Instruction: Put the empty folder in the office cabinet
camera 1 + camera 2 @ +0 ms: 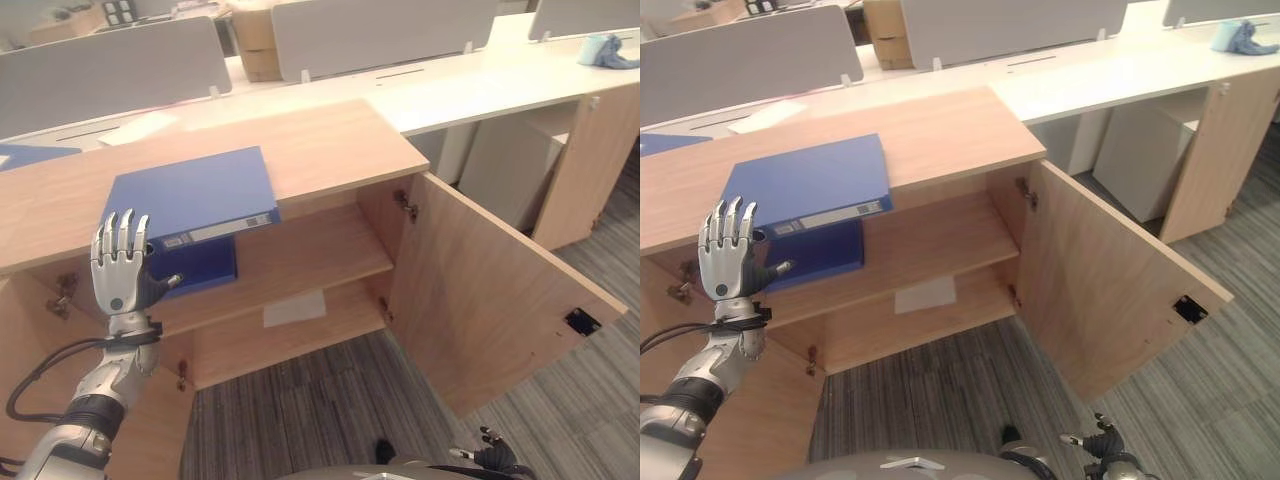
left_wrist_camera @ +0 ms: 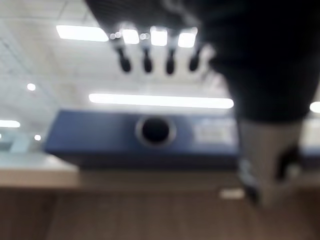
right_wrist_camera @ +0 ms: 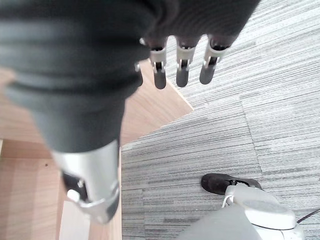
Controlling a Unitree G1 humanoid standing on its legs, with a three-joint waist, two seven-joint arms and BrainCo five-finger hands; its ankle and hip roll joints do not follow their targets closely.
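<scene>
In the left eye view, the blue folder (image 1: 195, 195) lies flat on the cabinet (image 1: 330, 140) top, at its front edge, spine overhanging. The left hand (image 1: 120, 265) stands just before it, fingers spread and straight, holding nothing. In the right wrist view, the right hand (image 3: 175, 65) hangs over the grey carpet (image 3: 250, 125), fingers straight.

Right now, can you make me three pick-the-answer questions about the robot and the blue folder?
1. Where does the top blue folder lie?
A. on the cabinet top, sticking out over its front edge
B. on the floor
C. on the white desk

2. What colour is the carpet?
A. red
B. grey striped
C. green

3. How is the left hand?
A. curled round the folder
B. open, fingers straight, in front of the folder
C. flat on the floor

Answers: 1 A, it rests on the wooden cabinet top. 2 B, grey stripes show below the open door. 3 B, the fingers point up and hold nothing.
</scene>
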